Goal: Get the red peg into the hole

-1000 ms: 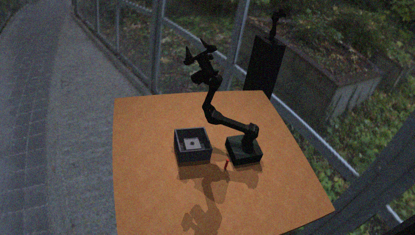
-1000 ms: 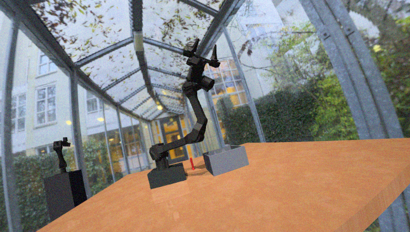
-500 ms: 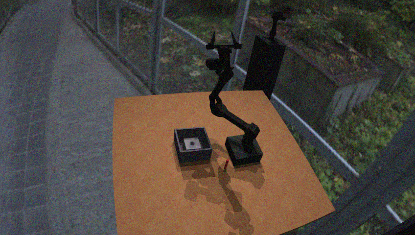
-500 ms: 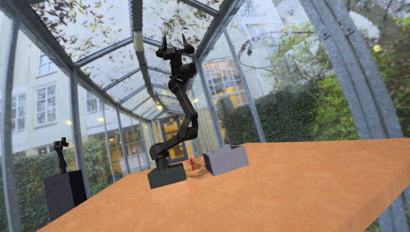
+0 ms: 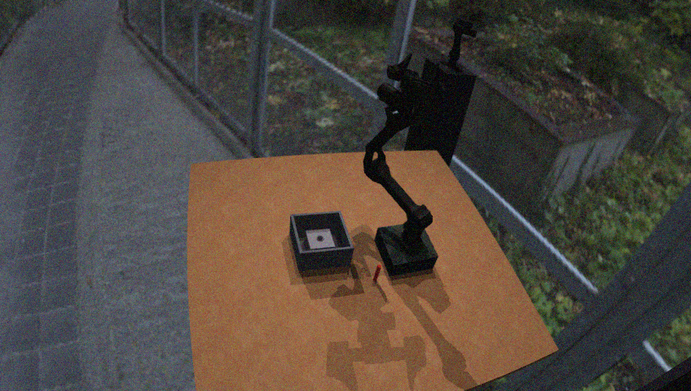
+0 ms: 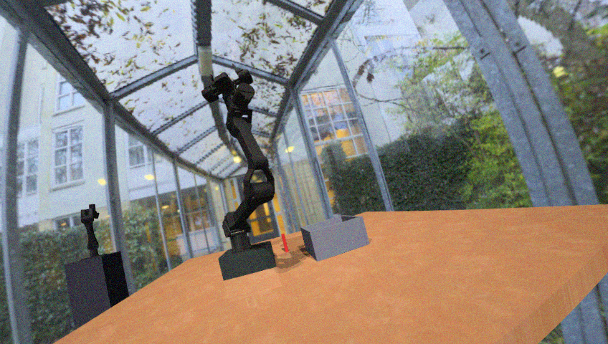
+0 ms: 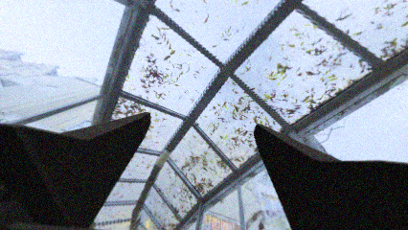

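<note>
1. Your gripper [image 5: 398,68] [image 6: 222,81] [image 7: 203,123] is wide open, nothing between the fingers; it hangs high above the table [image 5: 242,309] [image 6: 383,289], well apart from the peg.
2. Wrist view: two dark fingertips with glazed roof behind; you get neither peg nor box there.
3. Red peg [image 5: 376,273] [image 6: 285,243] stands on the table, between your arm's base [image 5: 407,265] [image 6: 249,261] and the box [image 5: 325,260] [image 6: 341,239], outside the box.
4. Box is open-topped; a pale plate [image 5: 311,243] lies at its bottom, its dark hole [image 5: 319,238] unfilled.
</note>
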`<state>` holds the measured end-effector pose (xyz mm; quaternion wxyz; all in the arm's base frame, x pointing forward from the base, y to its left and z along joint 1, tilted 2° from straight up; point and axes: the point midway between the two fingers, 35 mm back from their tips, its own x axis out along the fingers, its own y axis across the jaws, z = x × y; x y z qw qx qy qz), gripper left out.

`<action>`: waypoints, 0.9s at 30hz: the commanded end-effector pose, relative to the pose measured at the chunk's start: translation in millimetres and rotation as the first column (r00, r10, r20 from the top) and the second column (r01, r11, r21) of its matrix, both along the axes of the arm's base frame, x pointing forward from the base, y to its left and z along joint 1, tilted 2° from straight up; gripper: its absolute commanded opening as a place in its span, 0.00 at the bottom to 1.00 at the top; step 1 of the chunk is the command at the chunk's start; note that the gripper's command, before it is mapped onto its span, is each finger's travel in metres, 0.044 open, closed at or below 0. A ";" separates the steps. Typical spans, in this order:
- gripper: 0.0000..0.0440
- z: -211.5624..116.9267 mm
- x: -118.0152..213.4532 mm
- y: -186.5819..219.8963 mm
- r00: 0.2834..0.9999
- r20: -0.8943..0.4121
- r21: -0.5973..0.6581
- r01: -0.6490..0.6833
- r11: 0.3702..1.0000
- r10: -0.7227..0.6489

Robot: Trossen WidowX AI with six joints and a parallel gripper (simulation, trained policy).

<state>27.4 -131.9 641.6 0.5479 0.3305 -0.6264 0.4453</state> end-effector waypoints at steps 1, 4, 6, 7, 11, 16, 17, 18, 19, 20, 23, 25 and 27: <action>1.00 -0.7 -13.2 28.9 1.000 0.000 -0.105 -0.005 0.994 0.005; 1.00 -3.6 -24.3 57.7 1.000 -0.008 -0.208 -0.006 0.978 0.004; 1.00 -6.8 -29.8 77.1 1.000 -0.019 -0.275 -0.007 0.961 0.001; 1.00 -8.7 -31.9 86.9 1.000 -0.026 -0.308 -0.007 0.951 -0.001; 1.00 -18.5 -36.8 125.3 0.998 -0.065 -0.432 -0.015 0.902 -0.015; 1.00 -35.4 -34.6 170.8 0.990 -0.134 -0.568 -0.037 0.822 -0.048; 1.00 -39.3 -33.2 179.4 0.987 -0.149 -0.592 -0.044 0.805 -0.056; 1.00 -43.4 -31.4 187.7 0.984 -0.166 -0.615 -0.051 0.787 -0.066; 1.00 -47.6 -29.4 195.9 0.980 -0.183 -0.636 -0.059 0.769 -0.076; 1.00 -52.1 -27.1 203.8 0.976 -0.200 -0.657 -0.068 0.751 -0.087; 1.00 -66.1 -18.6 226.0 0.959 -0.254 -0.711 -0.098 0.696 -0.125; 1.00 -76.2 -11.7 239.4 0.945 -0.291 -0.741 -0.121 0.661 -0.153; 1.00 -86.6 -3.9 251.5 0.926 -0.328 -0.766 -0.145 0.627 -0.186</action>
